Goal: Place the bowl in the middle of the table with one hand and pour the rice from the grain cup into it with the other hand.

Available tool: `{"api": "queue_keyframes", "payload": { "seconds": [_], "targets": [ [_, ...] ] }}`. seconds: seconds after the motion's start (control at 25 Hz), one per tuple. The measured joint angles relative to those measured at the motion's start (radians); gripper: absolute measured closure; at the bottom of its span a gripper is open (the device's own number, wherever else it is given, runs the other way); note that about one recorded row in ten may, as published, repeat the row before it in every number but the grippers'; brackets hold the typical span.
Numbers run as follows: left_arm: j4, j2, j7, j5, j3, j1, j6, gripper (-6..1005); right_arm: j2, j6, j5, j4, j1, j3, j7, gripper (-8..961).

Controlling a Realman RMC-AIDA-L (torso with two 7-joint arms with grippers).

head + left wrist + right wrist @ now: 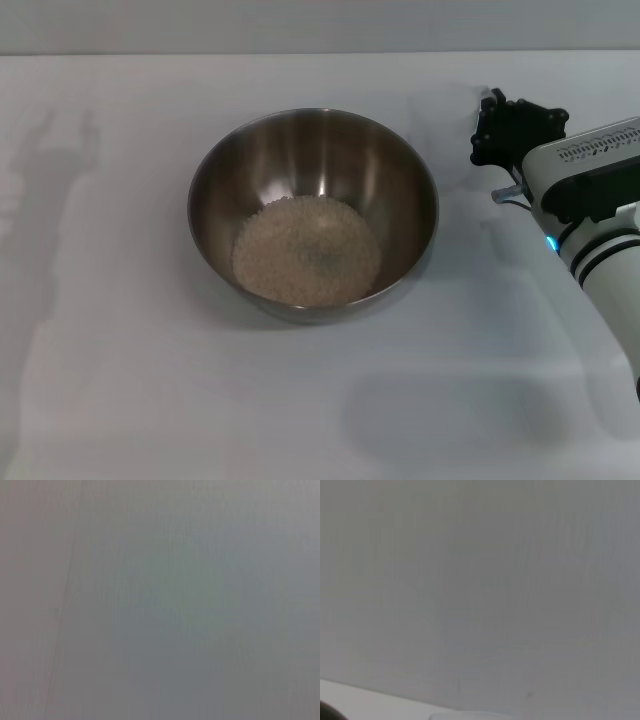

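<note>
One shiny round stainless-steel bowl (313, 213) sits upright near the middle of the plain white table (120, 380), holding one loose heap of pale beige rice (307, 250). One black right gripper (492, 128) hovers toward the right edge, apart from the bowl; I cannot tell its finger state.

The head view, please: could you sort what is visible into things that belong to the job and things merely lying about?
Belonging to the job:
- bowl, mid-table
- rice, inside the bowl
- table
- right gripper, right of the bowl

Lying about:
- nothing; the grain cup cannot be made out
</note>
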Motion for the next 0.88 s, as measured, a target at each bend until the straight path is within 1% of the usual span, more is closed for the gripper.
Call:
{"api": "queue_keyframes", "payload": {
  "seconds": [0.16,0.32,0.44,0.48,0.56,0.64,0.68,0.72,0.8,0.88],
  "targets": [
    [0.0,0.0,0.0,0.0,0.0,0.002,0.005,481,-0.001,0.03,-0.009,-0.017,0.006,-0.01,0.062,927],
    [0.0,0.0,0.0,0.0,0.0,0.005,0.007,473,-0.002,0.051,-0.014,-0.021,0.005,-0.013,0.077,906],
    [0.001,0.0,-0.001,0.0,0.0,0.006,0.007,468,-0.002,0.045,-0.022,-0.023,-0.009,-0.027,0.085,750],
    [0.001,0.0,-0.001,0.0,0.0,0.006,0.007,466,-0.003,0.015,-0.023,-0.025,-0.028,-0.059,0.091,698],
    [0.001,0.0,-0.001,0.0,0.0,0.006,0.007,463,-0.003,-0.005,-0.023,-0.027,-0.038,-0.077,0.094,686],
    [0.002,0.0,0.0,0.0,0.0,0.005,0.008,459,-0.005,-0.081,-0.024,-0.038,-0.07,-0.133,0.11,674],
    [0.003,0.0,0.0,0.0,0.0,0.005,0.008,457,-0.007,-0.184,-0.026,-0.058,-0.104,-0.196,0.136,668],
    [0.005,0.0,0.002,0.0,0.0,0.005,0.008,456,-0.007,-0.184,-0.026,-0.058,-0.104,-0.196,0.136,662],
    [0.013,0.0,0.004,-0.003,0.0,0.005,0.008,452,-0.007,-0.337,-0.04,-0.101,-0.136,-0.252,0.193,650],
    [0.02,0.0,0.003,-0.005,0.0,0.005,0.007,448,-0.007,-0.459,-0.057,-0.142,-0.14,-0.263,0.262,643]
  ]
}}
